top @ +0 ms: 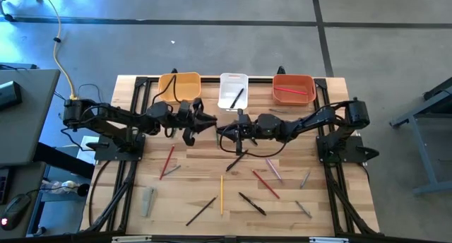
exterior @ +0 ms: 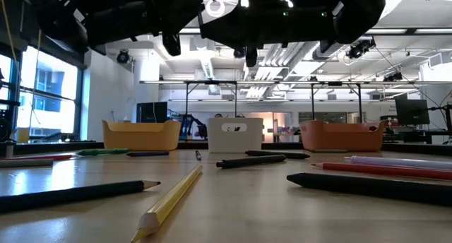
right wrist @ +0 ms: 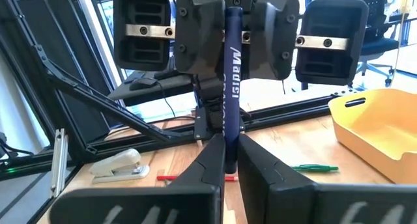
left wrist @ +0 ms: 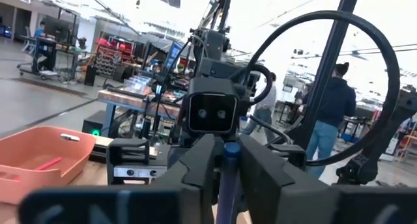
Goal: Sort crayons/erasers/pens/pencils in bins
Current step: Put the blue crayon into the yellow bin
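Near the front edge of the worktop [top: 282,215] lie many loose things: a yellow pencil [top: 221,194], black pens [top: 251,203], red pencils [top: 265,184] and a grey stapler [top: 147,200] close to the front left corner. Further in, over the middle of the worktop, the two arms meet nose to nose. The right tool [top: 234,135] pinches the lower part of a dark blue pen [right wrist: 231,74], which stands almost straight up. The left tool [top: 205,122] faces it, and its two fingers [right wrist: 203,35] are closed on the upper part of the same pen. So this looks like a hand-over, with the pen passing from one arm to the other. Next, one tool has to let go while the other keeps a firm grip, or the pen could drop. Then the pen can go to a bin. At the back edge sit the three bins: the yellow bin [top: 179,87], the white bin [top: 232,91] with a pen inside, and the red-orange bin [top: 294,88] with a red pencil inside.
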Robot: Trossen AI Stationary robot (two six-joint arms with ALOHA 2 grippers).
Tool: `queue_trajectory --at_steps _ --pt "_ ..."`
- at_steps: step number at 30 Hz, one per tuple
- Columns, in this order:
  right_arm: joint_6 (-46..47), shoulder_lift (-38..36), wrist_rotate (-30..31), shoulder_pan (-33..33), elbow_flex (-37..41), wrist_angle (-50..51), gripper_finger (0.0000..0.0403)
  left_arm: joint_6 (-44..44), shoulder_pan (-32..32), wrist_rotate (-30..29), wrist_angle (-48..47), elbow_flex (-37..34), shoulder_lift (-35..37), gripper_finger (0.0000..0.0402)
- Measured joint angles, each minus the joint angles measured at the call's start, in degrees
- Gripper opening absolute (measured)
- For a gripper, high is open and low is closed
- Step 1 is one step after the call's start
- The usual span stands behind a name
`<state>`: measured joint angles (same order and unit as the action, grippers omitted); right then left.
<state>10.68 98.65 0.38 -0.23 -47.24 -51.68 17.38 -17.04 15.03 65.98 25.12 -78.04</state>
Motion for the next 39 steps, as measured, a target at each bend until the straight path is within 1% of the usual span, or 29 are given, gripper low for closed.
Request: queue_trajectory --at_steps 4,6,9,13,17,23,26,29,30,32,34,36,39 --pt "0.04 0.00 -0.03 0.01 0.00 0.01 0.0016 -0.48 -0.03 1.04 0.00 0.00 0.00 0.0014" --pt "0.05 0.00 -0.10 0.02 0.00 0.01 0.0023 -0.64 -0.02 1.22 -0.01 0.00 0.00 0.0008" --pt "0.04 -0.01 -0.06 0.04 0.00 0.00 0.0040 -0.64 -0.02 1.29 -0.05 0.00 0.00 0.0011" --pt "-0.27 -0.01 0.02 0.02 0.00 -0.01 0.0072 -0.67 -0.31 2.47 0.18 0.00 0.00 0.0011" --pt "-0.54 0.00 0.05 0.02 0.00 0.45 0.0113 -1.06 -1.38 3.86 0.76 0.04 0.04 0.0009" --pt "-0.66 -0.02 0.44 0.02 -0.02 3.62 0.0173 -1.74 -3.89 7.18 0.48 0.90 0.94 0.0009" --pt "-0.70 -0.59 1.26 0.00 -0.02 6.59 0.0195 -2.66 -6.04 9.65 -1.01 1.79 2.24 0.0008" --pt "-3.18 -2.81 1.68 -0.15 -0.02 12.06 0.0205 -4.35 -8.79 10.24 -7.94 2.28 4.76 0.0008" --pt "-4.11 -3.72 2.81 -0.13 -0.02 14.02 0.0205 -5.73 -9.69 10.25 -11.10 2.90 5.81 0.0008" --pt "-5.87 -6.17 6.14 -0.13 -0.04 19.95 0.0197 -9.11 -11.94 10.08 -20.20 4.60 8.00 0.0008" --pt "-7.34 -8.72 9.51 -0.15 -0.04 25.79 0.0180 -12.35 -14.44 9.67 -31.38 6.88 9.72 0.0008" --pt "-8.26 -11.37 12.60 -0.21 -0.04 32.26 0.0154 -15.56 -16.60 7.27 -42.60 10.26 10.75 0.0008" --pt "-9.54 -14.65 15.47 -0.79 0.07 39.91 0.0107 -21.27 -19.59 -0.94 -60.91 16.43 11.06 0.0008"
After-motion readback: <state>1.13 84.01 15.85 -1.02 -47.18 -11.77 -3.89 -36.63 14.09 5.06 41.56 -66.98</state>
